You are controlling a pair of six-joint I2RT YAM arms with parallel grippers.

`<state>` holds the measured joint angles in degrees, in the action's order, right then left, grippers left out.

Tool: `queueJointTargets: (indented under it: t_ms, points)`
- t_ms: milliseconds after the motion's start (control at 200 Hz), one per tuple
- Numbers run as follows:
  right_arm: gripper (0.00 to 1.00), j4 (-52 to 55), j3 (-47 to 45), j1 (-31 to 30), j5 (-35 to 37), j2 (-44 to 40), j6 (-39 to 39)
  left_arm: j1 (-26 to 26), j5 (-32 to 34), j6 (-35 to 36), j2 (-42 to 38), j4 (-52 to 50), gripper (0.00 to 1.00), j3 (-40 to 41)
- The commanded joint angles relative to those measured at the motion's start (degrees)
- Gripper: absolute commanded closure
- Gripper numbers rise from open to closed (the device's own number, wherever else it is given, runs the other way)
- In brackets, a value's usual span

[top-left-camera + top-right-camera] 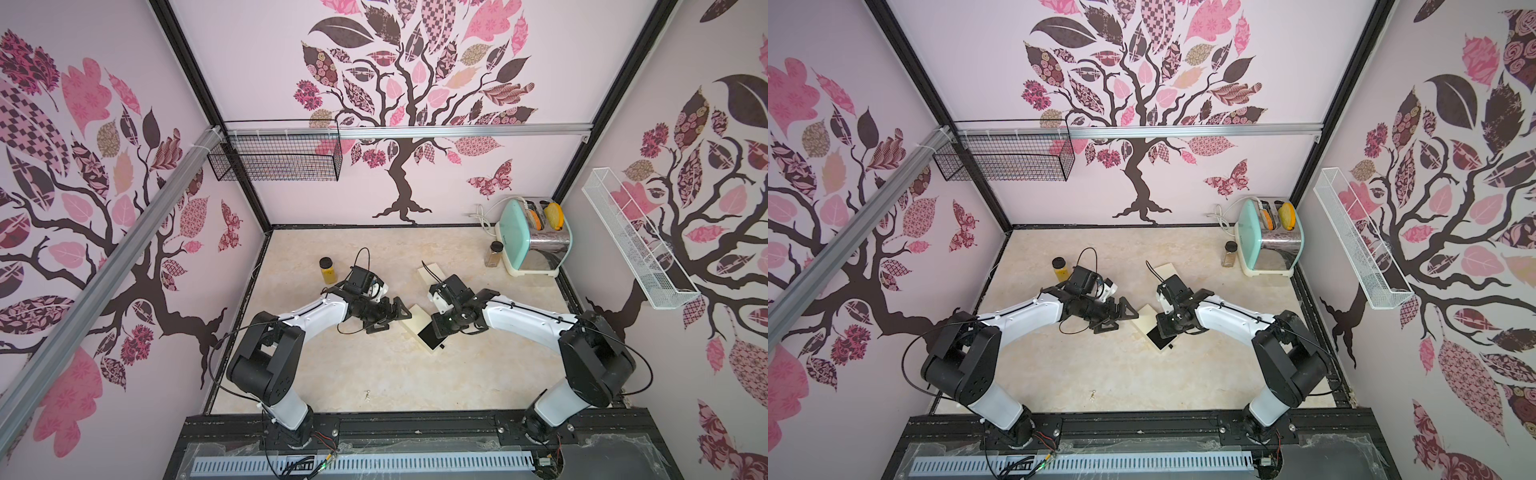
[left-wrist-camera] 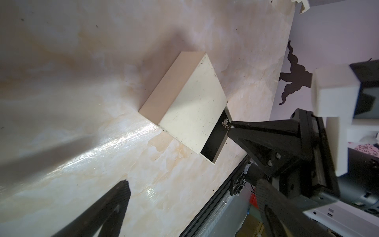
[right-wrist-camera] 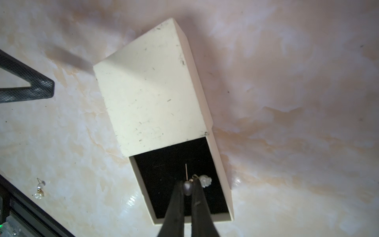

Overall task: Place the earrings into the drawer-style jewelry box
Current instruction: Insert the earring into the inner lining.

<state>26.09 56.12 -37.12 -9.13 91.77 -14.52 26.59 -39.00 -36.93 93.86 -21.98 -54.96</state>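
The cream drawer-style jewelry box (image 1: 414, 319) (image 3: 151, 98) lies mid-table with its black-lined drawer (image 3: 224, 184) (image 2: 214, 141) pulled out. My right gripper (image 3: 187, 184) hangs just over the open drawer, shut on one small pearl-and-crystal earring (image 3: 205, 181) (image 2: 225, 123). A second earring (image 1: 367, 395) (image 1: 1092, 395) (image 3: 40, 188) lies loose on the table near the front edge. My left gripper (image 1: 390, 319) (image 2: 192, 188) stands open and empty beside the box's closed end, without touching it.
A jar of yellow liquid (image 1: 327, 270) stands behind the left arm. A flat cream piece (image 1: 432, 272) lies behind the right wrist. At the back right are a spice jar (image 1: 494, 253) and a mint toaster (image 1: 536, 237). A black rail (image 1: 415, 424) runs along the front.
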Motion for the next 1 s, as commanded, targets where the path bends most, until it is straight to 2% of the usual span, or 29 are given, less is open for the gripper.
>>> queueJointTargets:
  t_ms: [0,995]
  points:
    - [1.0,2.3,2.4,-0.9,2.8,0.8,0.8,-0.3,0.0,1.2,0.9,0.8,0.02,0.4]
    - [1.0,4.5,6.3,-3.3,6.5,8.0,1.3,-0.3,-0.9,1.1,0.3,1.9,0.02,1.9]
